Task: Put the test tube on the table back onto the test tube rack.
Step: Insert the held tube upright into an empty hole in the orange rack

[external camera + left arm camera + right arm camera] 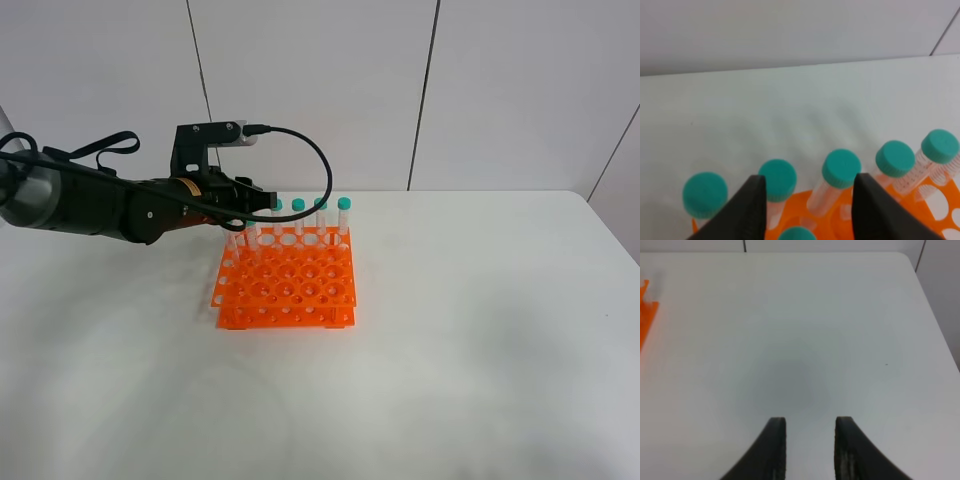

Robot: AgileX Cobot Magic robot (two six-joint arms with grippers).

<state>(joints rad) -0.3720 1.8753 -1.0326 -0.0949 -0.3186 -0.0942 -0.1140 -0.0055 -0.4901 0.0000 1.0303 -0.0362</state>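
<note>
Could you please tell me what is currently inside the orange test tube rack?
Teal-capped test tubes stand along the back row of the test tube rack; its front holes look empty. The left claw covers the rack's far-left corner.

Black arm (110, 205) w/ looped cable (300, 150), dark curved fingers (747, 212).

1. Under my arms lies the white table (470, 350), matte, its far right corner rounded.
2. Directly on it I see only the orange test tube rack (288, 290), standing left of the middle, toward the far edge.
</note>
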